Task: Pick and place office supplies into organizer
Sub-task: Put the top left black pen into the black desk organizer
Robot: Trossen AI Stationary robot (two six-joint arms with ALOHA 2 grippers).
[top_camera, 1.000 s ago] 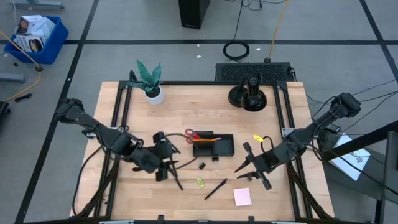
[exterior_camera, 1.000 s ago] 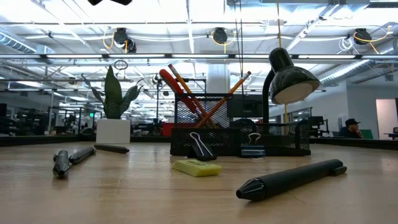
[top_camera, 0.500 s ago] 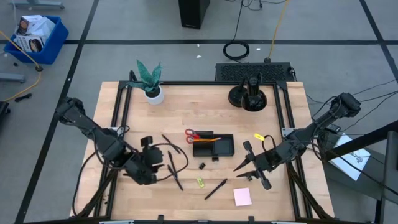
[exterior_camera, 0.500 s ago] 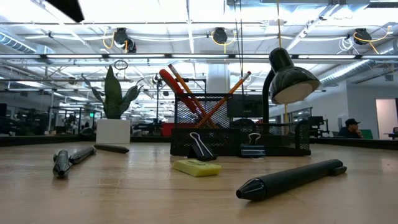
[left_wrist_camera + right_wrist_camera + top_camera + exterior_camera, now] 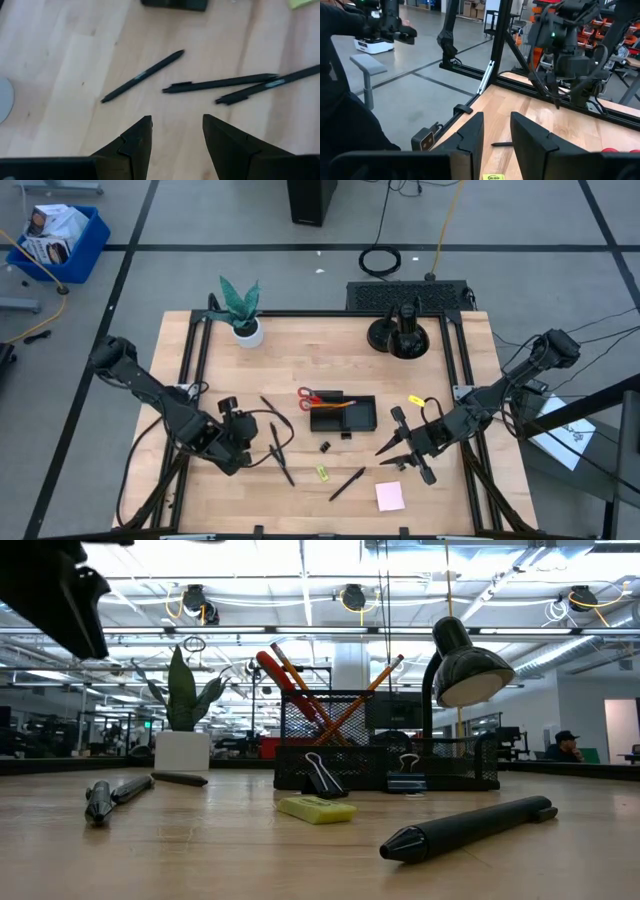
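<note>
The black mesh organizer (image 5: 345, 416) stands mid-table. Red-handled scissors (image 5: 283, 680) and orange pencils (image 5: 350, 700) lean out of it. Three black pens (image 5: 142, 75) (image 5: 220, 83) (image 5: 270, 90) lie flat on the wood left of it. My left gripper (image 5: 176, 125) hovers open above the table just short of these pens (image 5: 275, 442). In front of the organizer lie black clips (image 5: 322, 778), a yellow-green piece (image 5: 322, 472), another pen (image 5: 347, 483) and a pink sticky pad (image 5: 390, 496). My right gripper (image 5: 385, 448) stands open to the organizer's right, pointing level, with nothing between its fingers (image 5: 470, 135).
A potted plant (image 5: 240, 310) stands at the far left. A black desk lamp on a round stand (image 5: 400, 335) is at the far right. A black frame rail (image 5: 190, 380) borders the table. Bare wood lies along the near left edge.
My left gripper has gone from beside the organizer toward the table's left edge and down. It has tipped to point more steeply at the table. In the low view it has come down into the picture's top left. The pens lie as before.
</note>
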